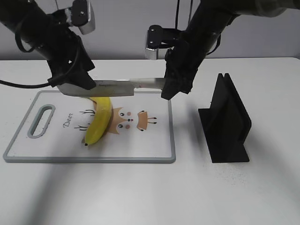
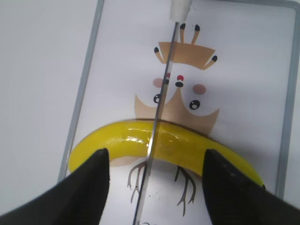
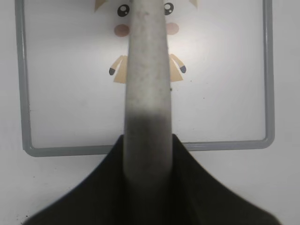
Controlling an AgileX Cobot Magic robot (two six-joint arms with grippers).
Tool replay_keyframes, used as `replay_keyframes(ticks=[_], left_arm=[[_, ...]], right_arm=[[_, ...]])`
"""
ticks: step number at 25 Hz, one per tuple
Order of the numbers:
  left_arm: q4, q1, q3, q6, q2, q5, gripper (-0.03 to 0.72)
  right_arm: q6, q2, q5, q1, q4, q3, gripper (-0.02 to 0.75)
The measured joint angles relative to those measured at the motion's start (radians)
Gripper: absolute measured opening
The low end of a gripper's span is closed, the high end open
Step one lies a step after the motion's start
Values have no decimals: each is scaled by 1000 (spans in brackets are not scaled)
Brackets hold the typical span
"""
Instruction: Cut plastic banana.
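Bright yellow banana (image 1: pixel 100 123) on white, grey-rimmed deer-print board (image 1: pixel 154 140)

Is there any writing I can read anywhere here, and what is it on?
"Deer": cursive word printed on the cutting board, beside its handle slot.
Knife blade: a line of small print, too blurred to read.
Nothing readable on the banana or the black stand.

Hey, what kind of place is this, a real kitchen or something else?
Probably a robot test bench staged as a kitchen, not a real one: a bare white table, a deer-print cutting board with a plastic banana, a knife, and a black knife stand.
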State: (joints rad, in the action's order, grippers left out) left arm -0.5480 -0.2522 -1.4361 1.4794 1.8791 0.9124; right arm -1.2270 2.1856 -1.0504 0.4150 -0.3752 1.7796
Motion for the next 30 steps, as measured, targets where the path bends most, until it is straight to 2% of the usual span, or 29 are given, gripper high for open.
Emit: replay_keyframes(ticks=[5,9,12,15,20,25,30], left_arm=[[30,0,0,-83,-79,2,594],[90,13,0,-221,-125,10,569],[110,50,0,-331,-151,49,563],[117,96,0,-460,-179,84,557],[164,162,0,-640,-245,128,554],[292,169,0,-815,-315,148,546],[408,169,0,-1046,-372,210,545]], right_arm=[[0,-33,-30,0,-3,0,183],[12,-52,-61,0,-6,0,183],[56,-58,-88,0,-9,0,183],[141,-65,-95,0,-10,0,183],[388,-70,-96,0,-17,0,183],[584,-70,-135,0,-18,0,183],[722,-101,-144,0,-18,0,183]])
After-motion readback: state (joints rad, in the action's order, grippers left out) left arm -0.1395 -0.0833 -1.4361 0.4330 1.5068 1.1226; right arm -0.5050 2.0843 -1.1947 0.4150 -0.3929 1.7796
